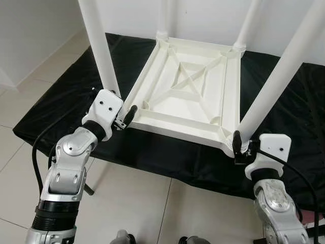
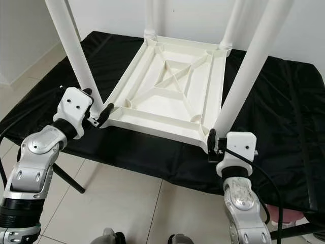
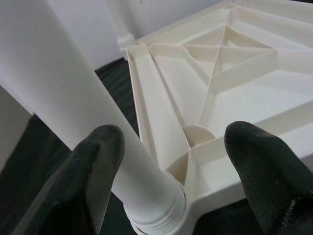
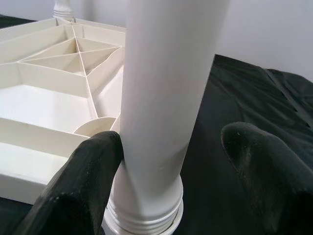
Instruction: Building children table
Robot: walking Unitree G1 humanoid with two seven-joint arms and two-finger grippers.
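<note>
A cream children's table top (image 1: 183, 96) lies upside down on a black-covered work table (image 1: 56, 96), ribs facing up. Four white legs stand up from its corners. My left gripper (image 1: 122, 118) is at the near-left corner, open, with its fingers on either side of the base of the near-left leg (image 1: 99, 46). In the left wrist view that leg (image 3: 73, 98) passes close to one finger (image 3: 98, 166). My right gripper (image 1: 242, 147) is open around the base of the near-right leg (image 1: 284, 66); one finger (image 4: 93, 166) rests against the leg (image 4: 166, 98).
The two far legs (image 1: 162, 18) (image 1: 249, 23) rise near a white wall. The work table's front edge runs just below the table top, with tiled floor (image 1: 152, 203) beneath. A dark stand leg (image 2: 68, 178) slants under the work table on the left.
</note>
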